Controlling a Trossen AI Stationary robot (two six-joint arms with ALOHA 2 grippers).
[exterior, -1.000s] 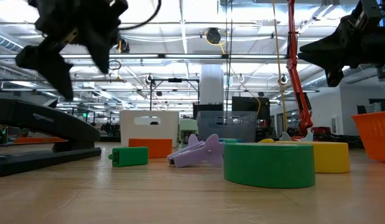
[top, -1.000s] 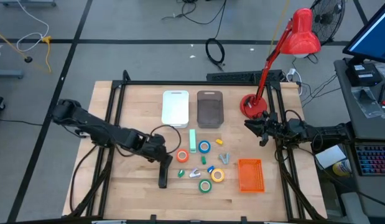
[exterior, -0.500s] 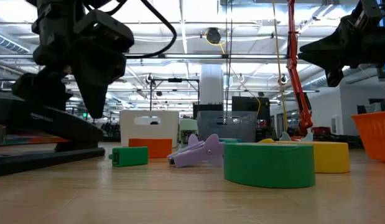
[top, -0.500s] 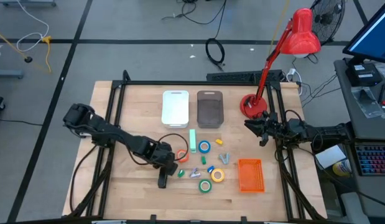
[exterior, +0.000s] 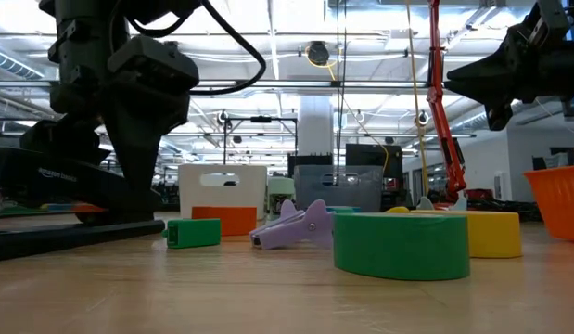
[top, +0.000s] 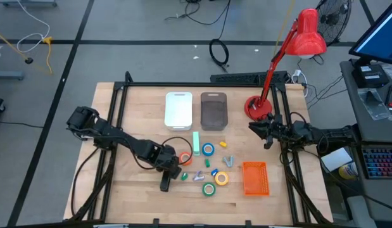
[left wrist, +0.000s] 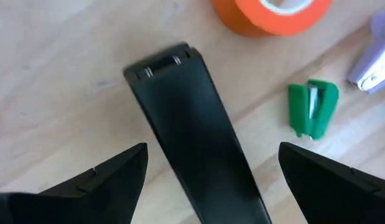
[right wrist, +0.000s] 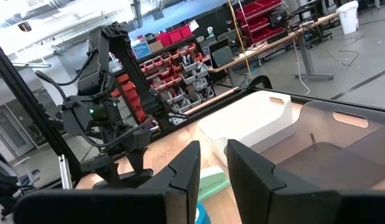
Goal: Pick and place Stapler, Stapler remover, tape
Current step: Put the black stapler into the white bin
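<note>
Left claw (left wrist: 204, 180) open, fingers straddling black stapler (left wrist: 192, 134) on counter (left wrist: 49, 74); stapler's long axis runs aslant between them. Orange tape (left wrist: 273, 12) just beyond. Right claw (top: 266, 134) far off, nearly closed, empty.

The left gripper (left wrist: 208, 186) hangs over a pale wooden table (left wrist: 49, 81), its two dark fingers (left wrist: 99, 180) spread wide on either side of a long black stapler (left wrist: 192, 137) lying flat on the wood. Near the stapler's far end sits an orange ring-shaped tape roll (left wrist: 273, 14). Beside the stapler lies a small green plastic piece (left wrist: 312, 107), and a pale lilac stapler remover (left wrist: 372, 53) shows at the edge.
</note>
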